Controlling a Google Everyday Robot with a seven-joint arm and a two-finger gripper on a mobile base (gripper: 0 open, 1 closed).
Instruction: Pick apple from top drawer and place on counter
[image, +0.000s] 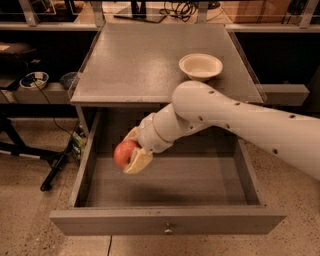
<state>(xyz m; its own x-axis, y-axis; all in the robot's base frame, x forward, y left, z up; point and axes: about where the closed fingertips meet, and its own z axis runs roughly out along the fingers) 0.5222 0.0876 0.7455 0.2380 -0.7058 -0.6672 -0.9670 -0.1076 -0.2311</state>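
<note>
Grey counter (140, 65) above the open top drawer (165, 220); 1 white arm (240, 120) reaches over the drawer, white bowl (200, 66) behind it, gripper (134, 150) clasping the red apple (125, 153) over the drawer's left side

No writing, label or number can be read anywhere here, not on the worktop (145, 65), the bowl (200, 66) or the top drawer (167, 221) front. The gripper (131, 153) hangs over the drawer's left part, clasped round the apple (122, 152).
</note>
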